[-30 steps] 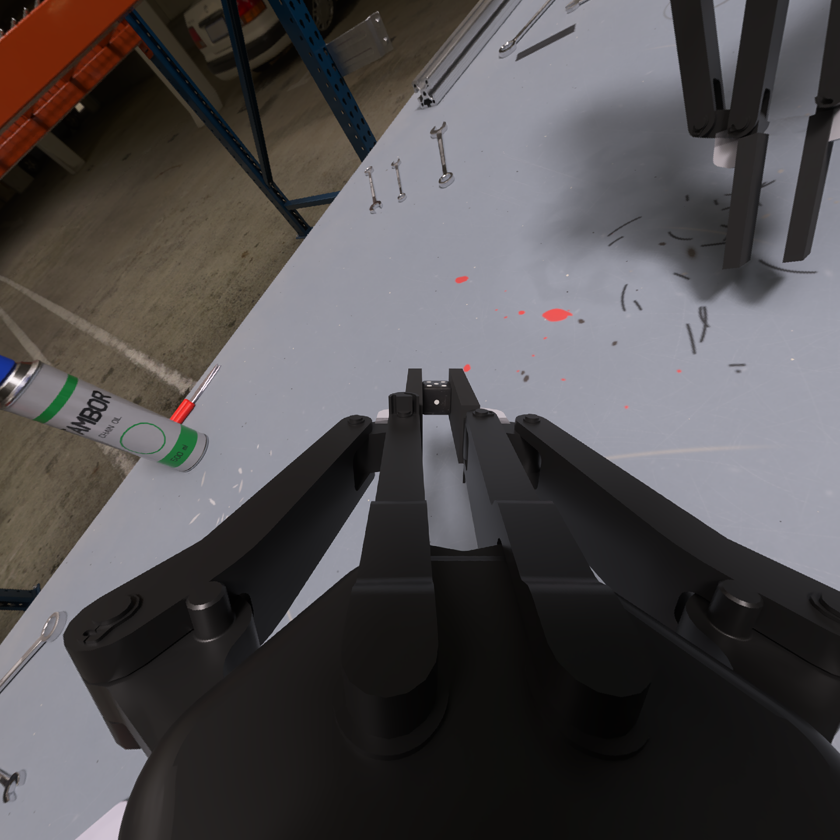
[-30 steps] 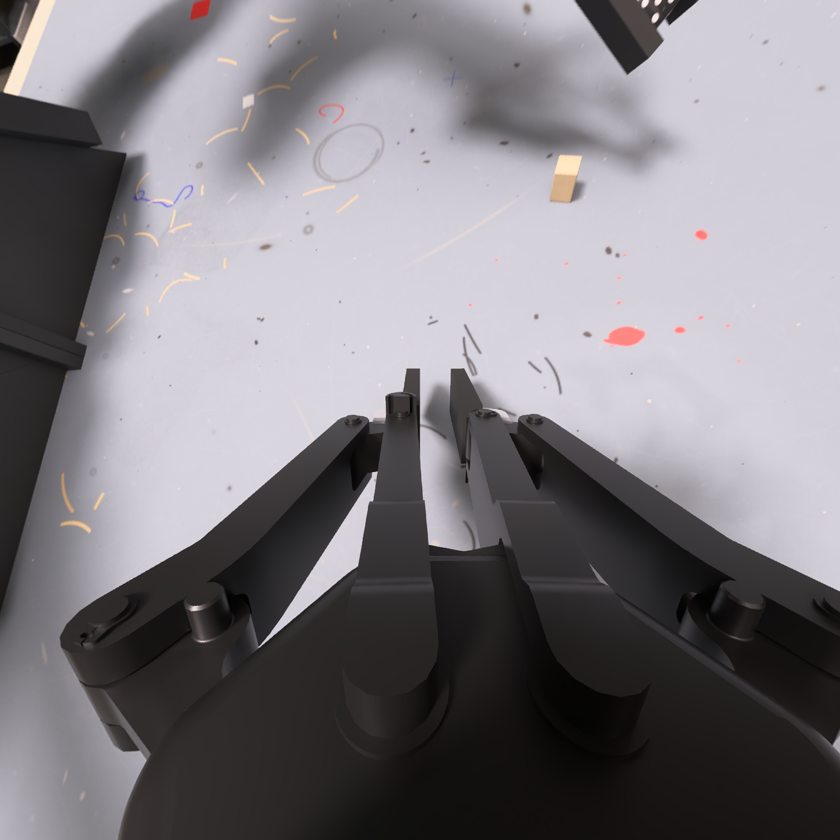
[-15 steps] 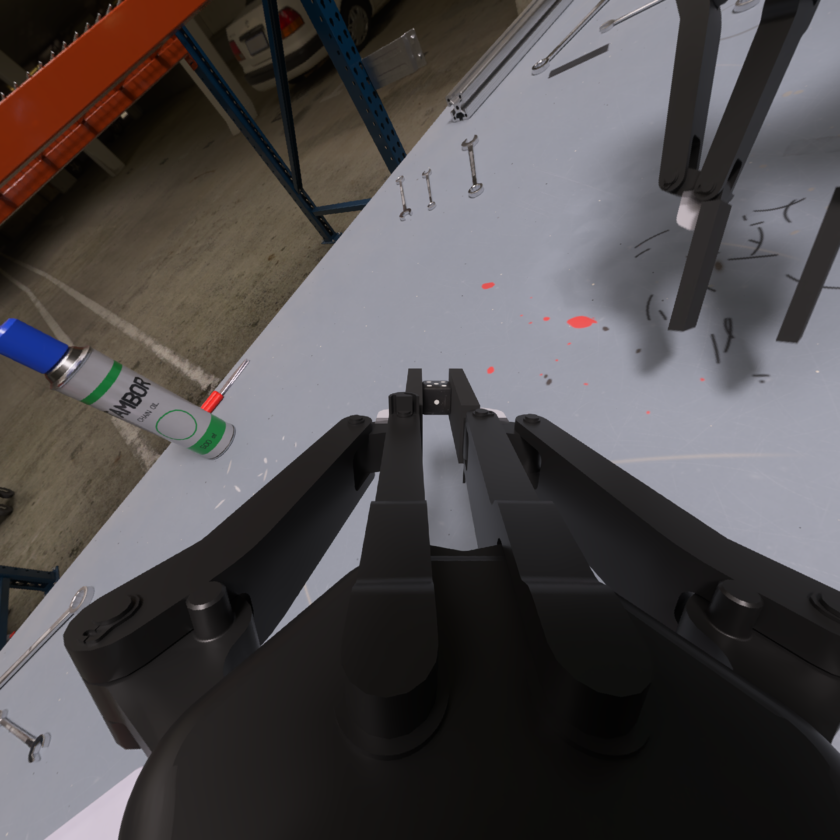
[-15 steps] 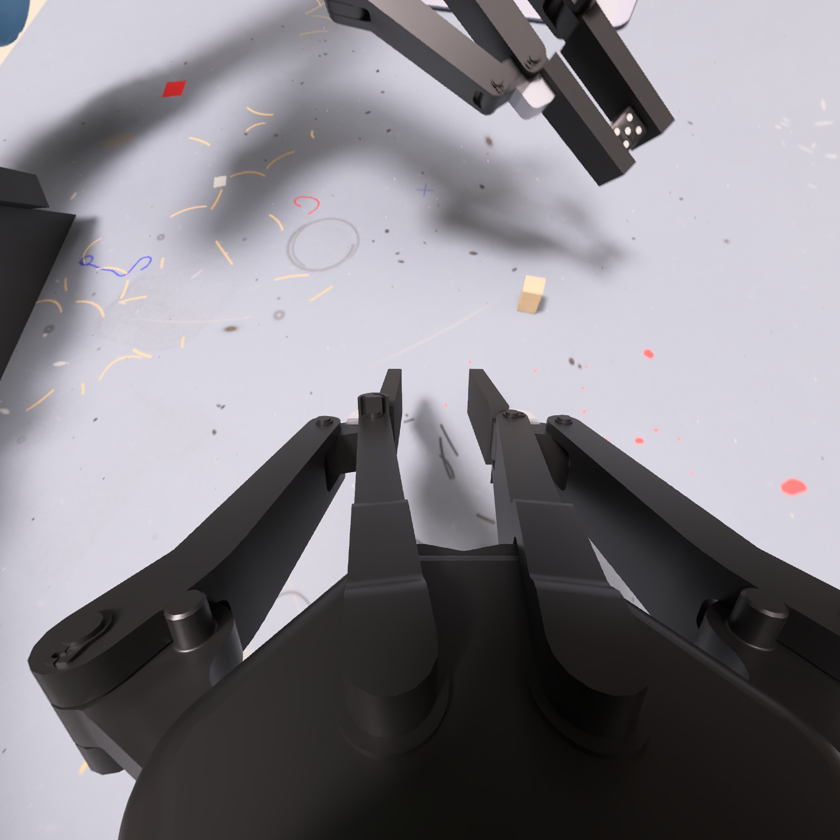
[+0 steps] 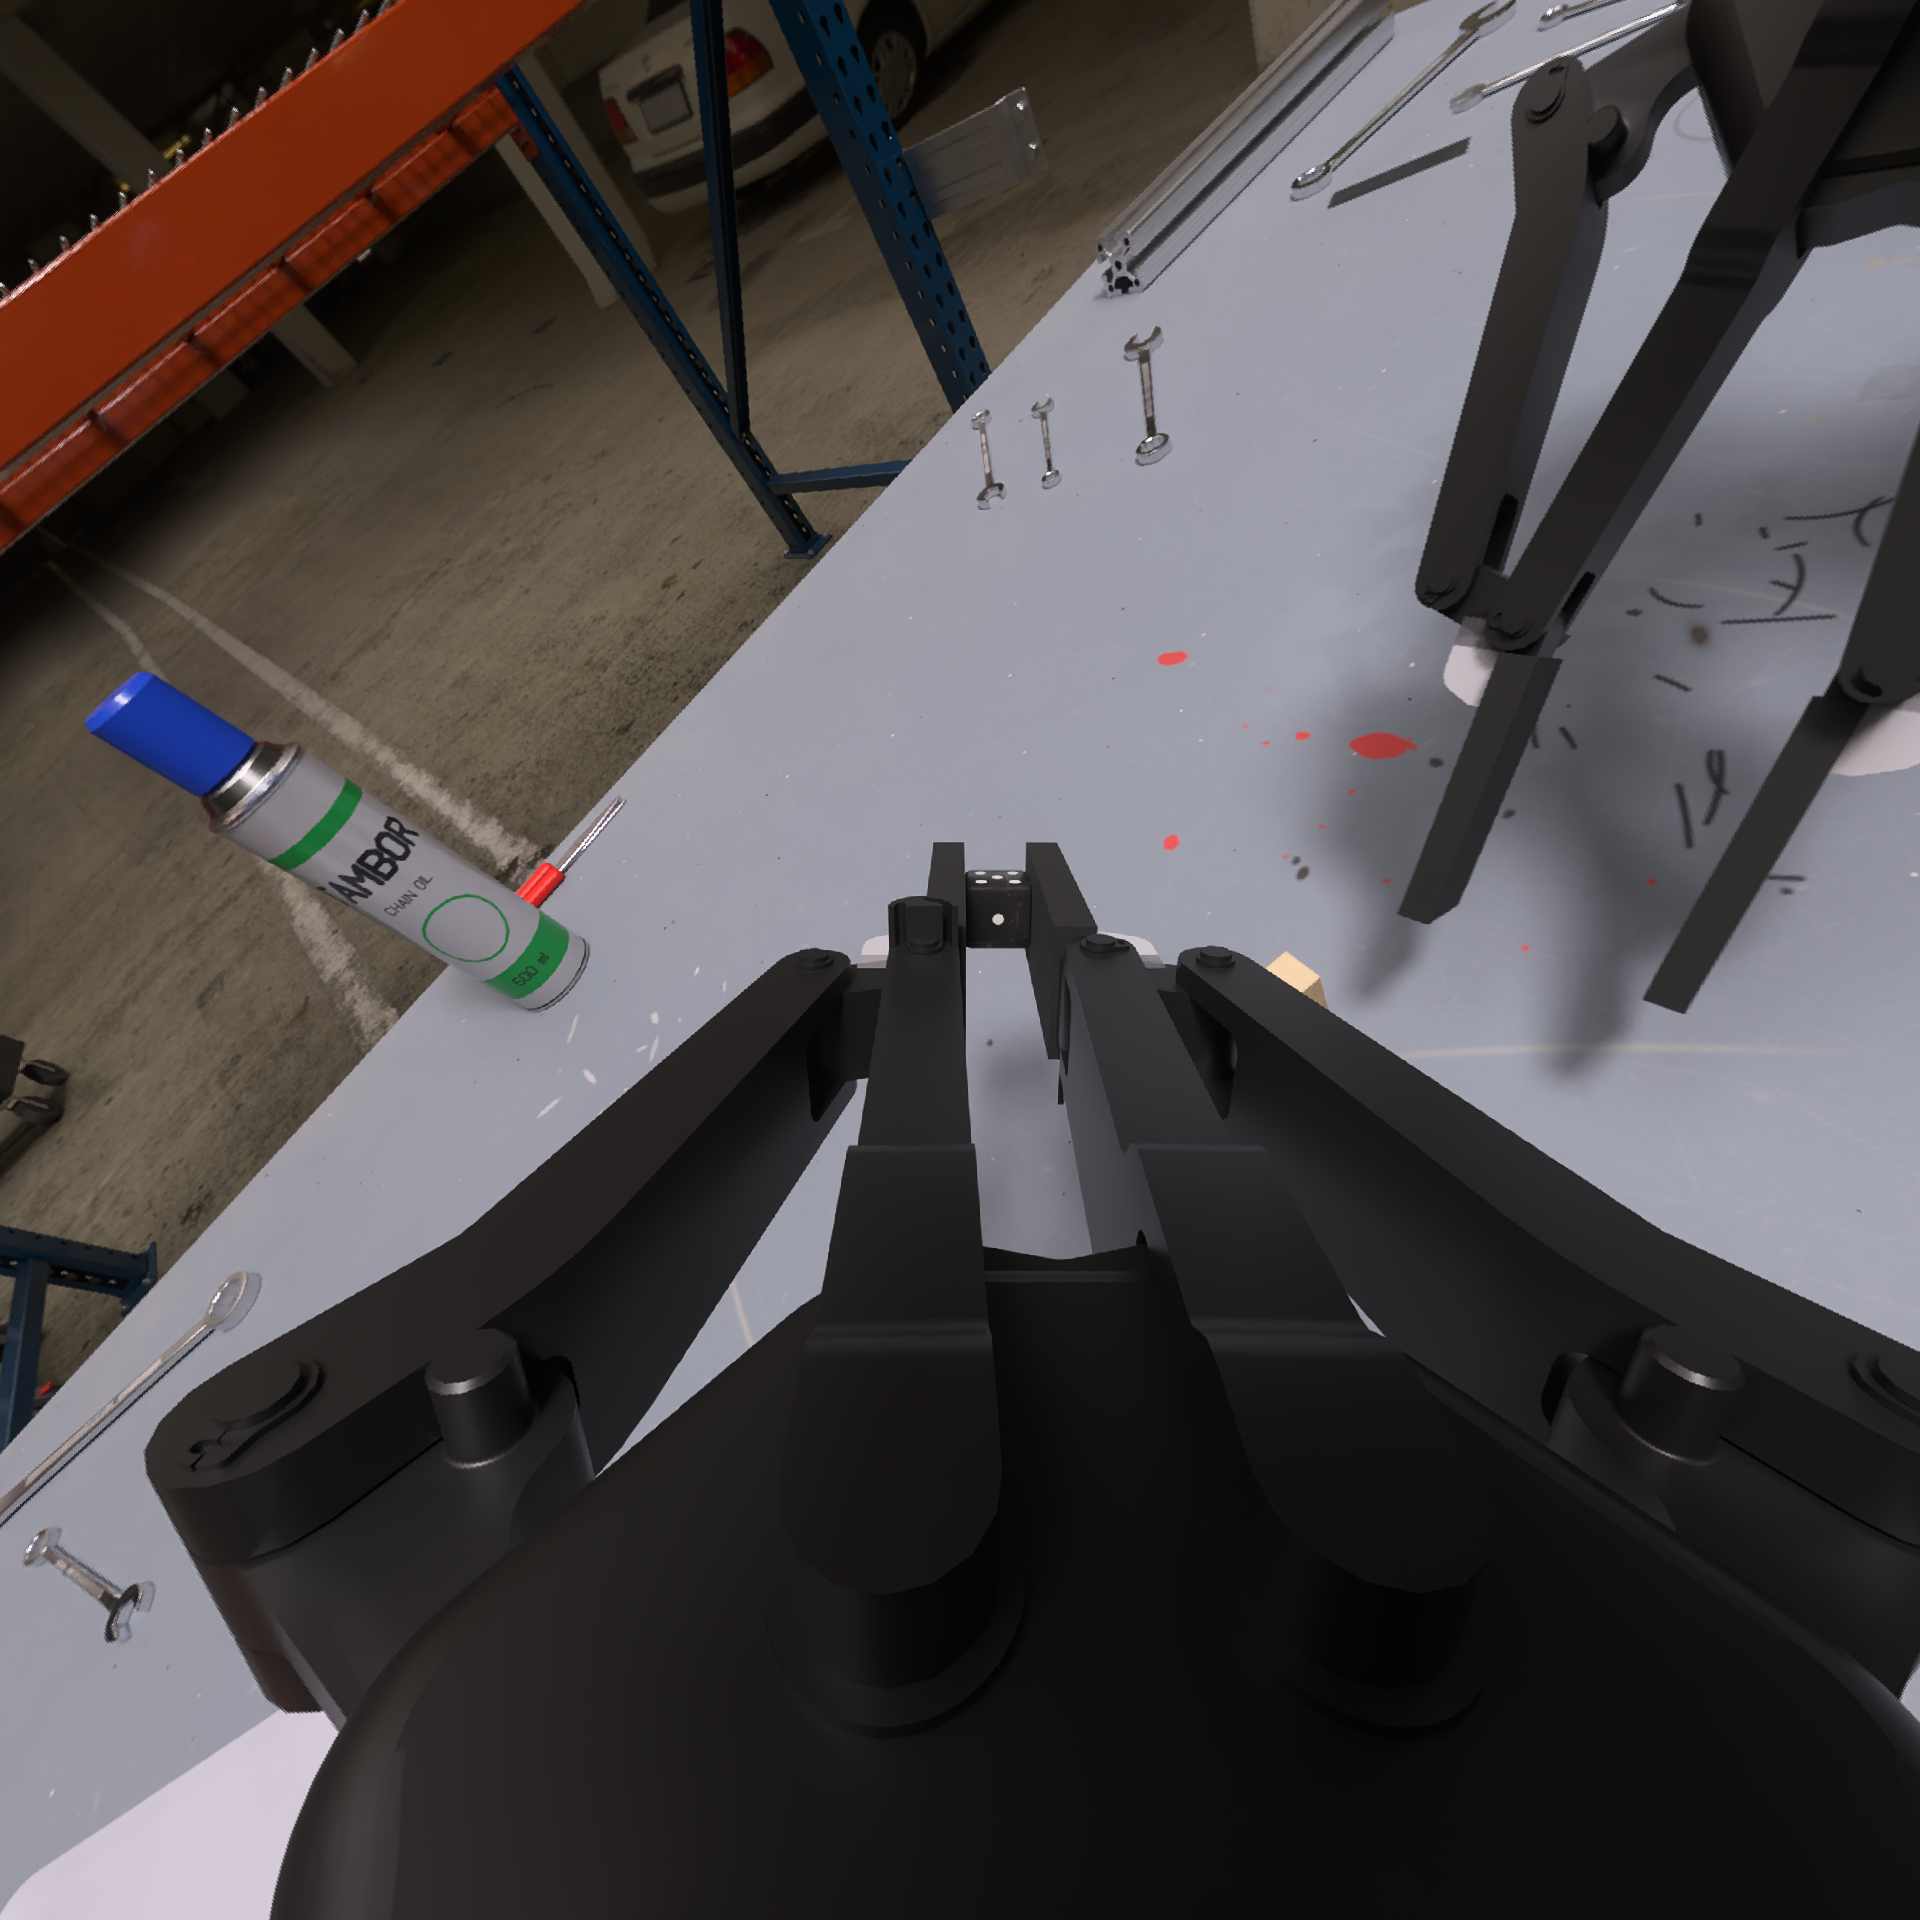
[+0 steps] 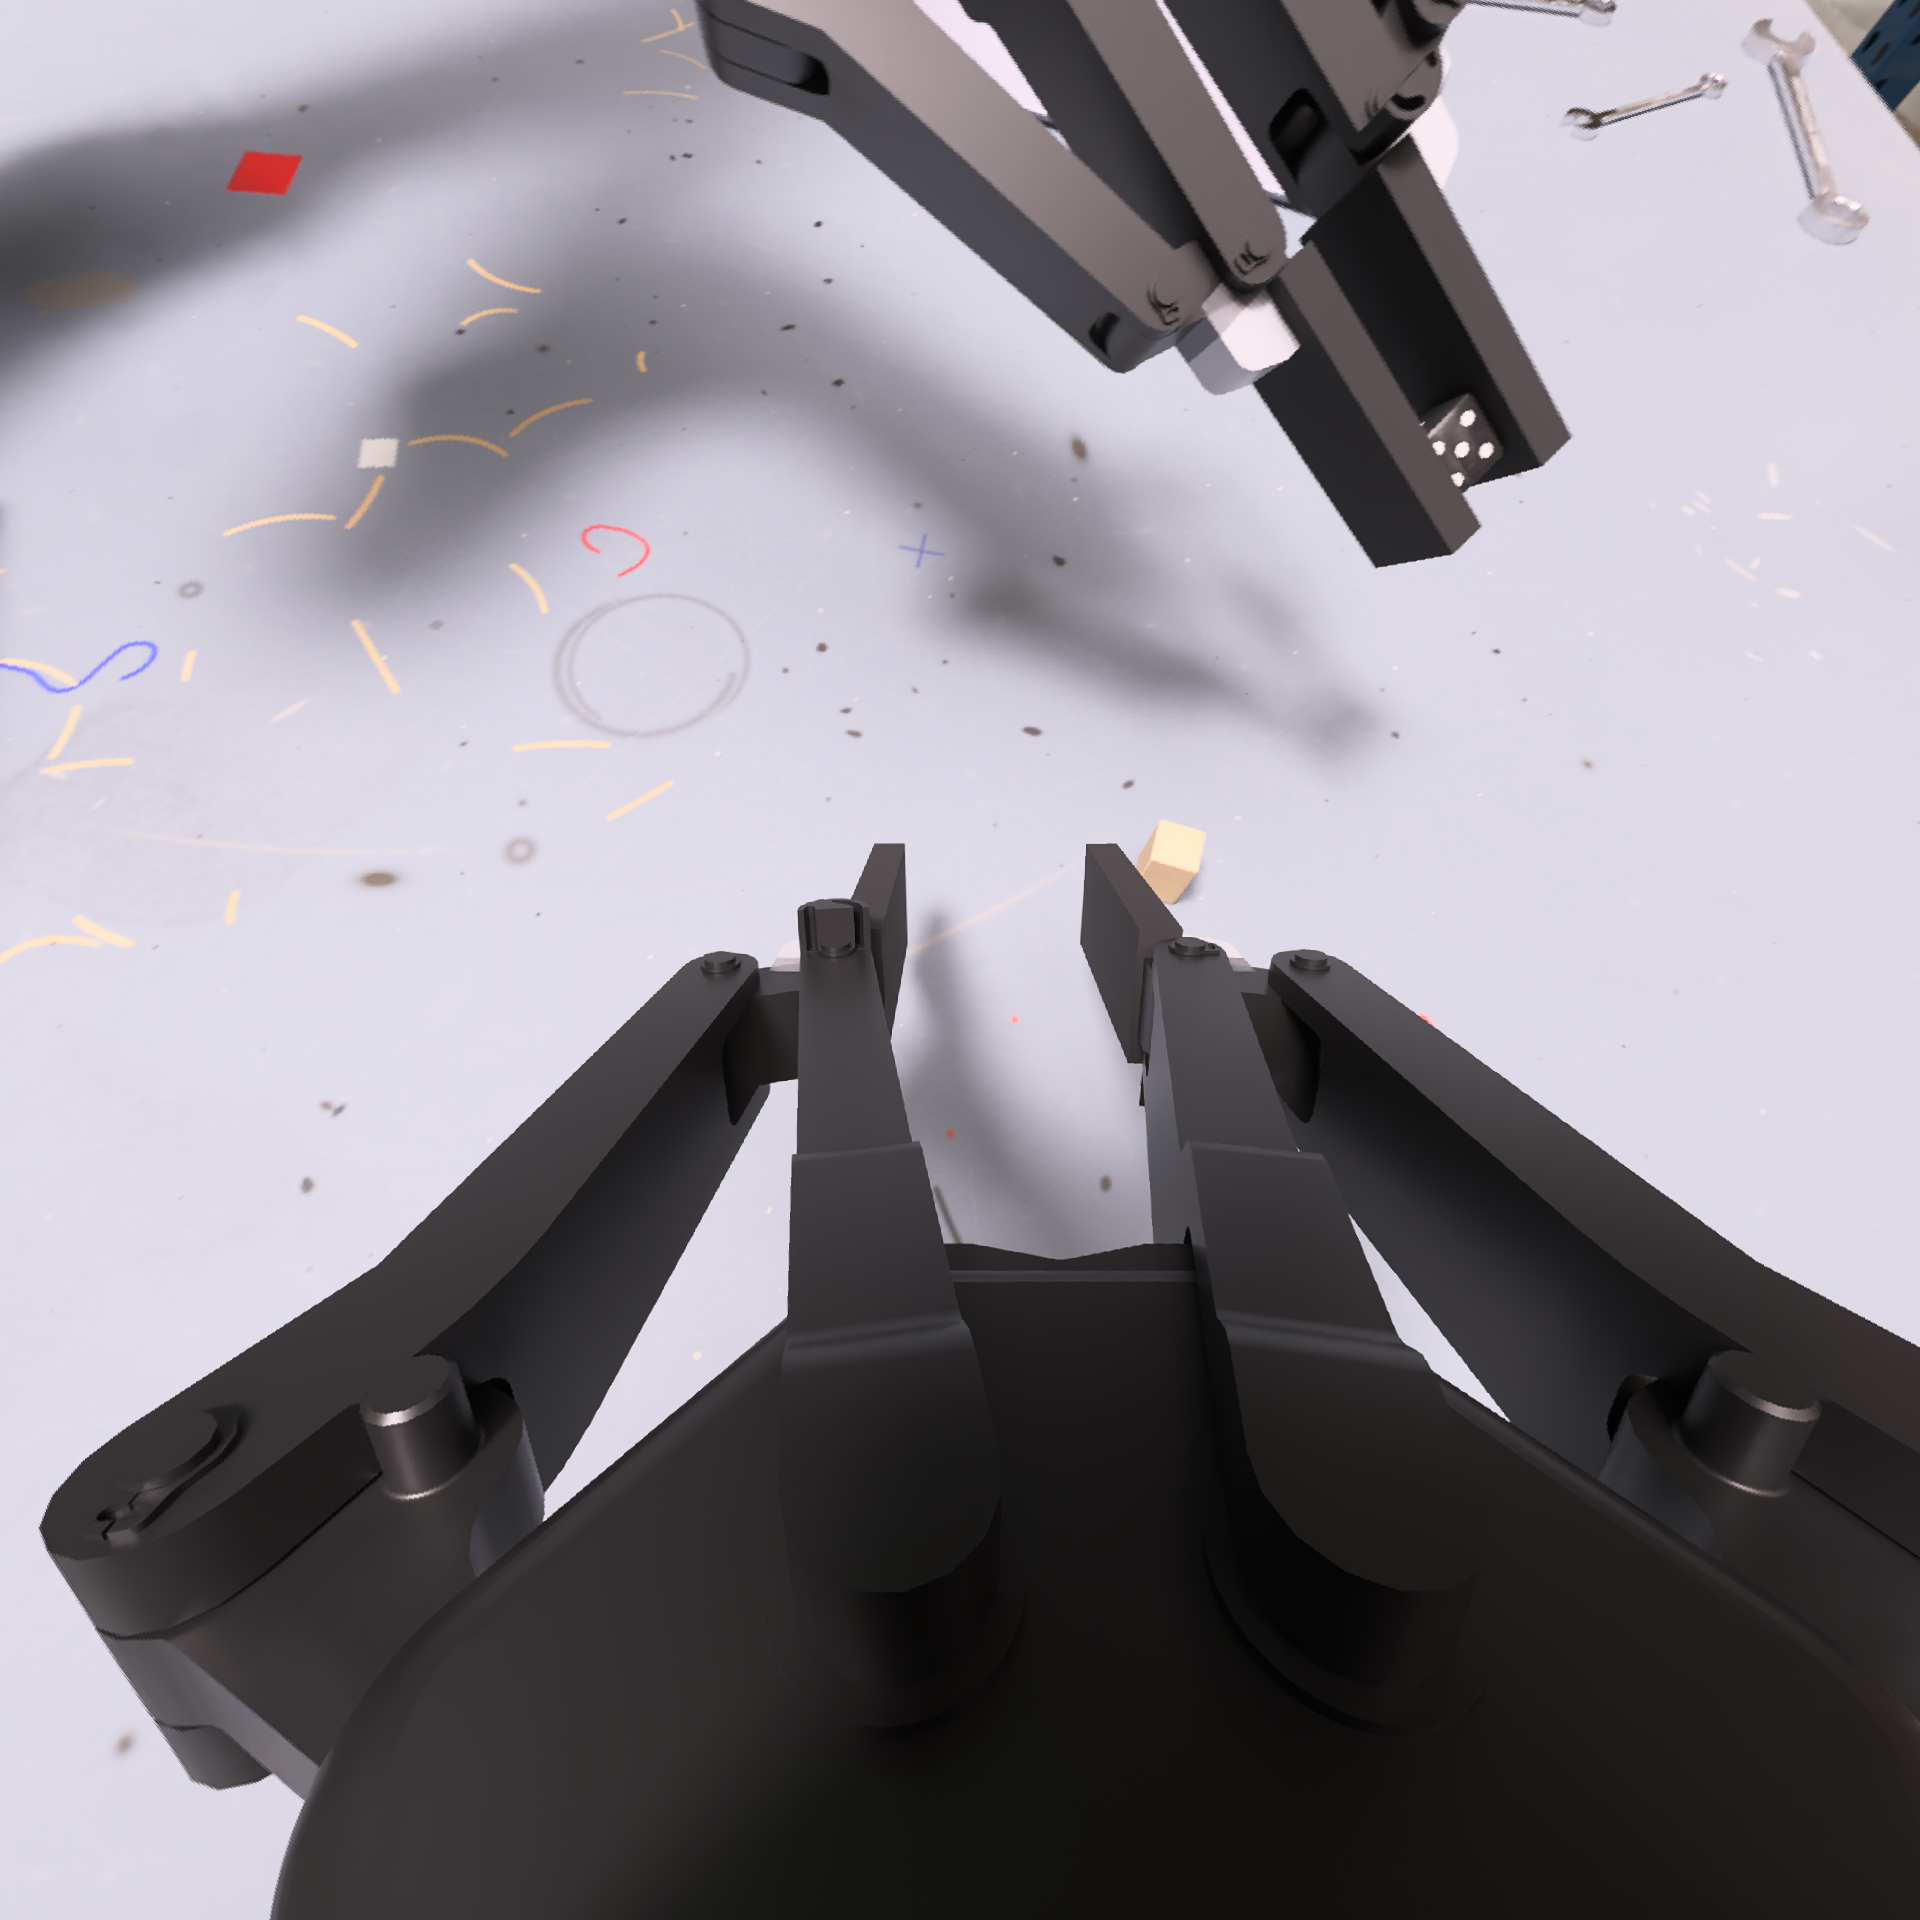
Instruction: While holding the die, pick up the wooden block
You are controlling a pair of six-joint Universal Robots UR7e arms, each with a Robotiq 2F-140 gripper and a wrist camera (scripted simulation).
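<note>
My left gripper [image 5: 995, 871] is shut on a small black die [image 5: 996, 906] with white pips and holds it above the grey table; it also shows in the right wrist view [image 6: 1475, 499] with the die [image 6: 1460, 442] between its fingers. The wooden block [image 6: 1172, 858], small and pale, lies on the table just right of my right gripper's right fingertip; in the left wrist view a corner of it [image 5: 1299, 977] peeks out behind my linkage. My right gripper [image 6: 994, 862] is open and empty above the table, and shows in the left wrist view [image 5: 1548, 961].
A spray can [image 5: 343, 847] and a red-handled tool [image 5: 566, 857] lie at the table's left edge. Three small wrenches [image 5: 1049, 442] and an aluminium rail [image 5: 1236, 156] lie farther off. Loose wrenches [image 6: 1808, 135] lie at the upper right of the right wrist view. Paint marks dot the table [image 6: 644, 665].
My right gripper has opened wider and moved toward the wooden block, which now sits just beside its right fingertip. My left gripper has kept the die and shifted in relation to the table.
</note>
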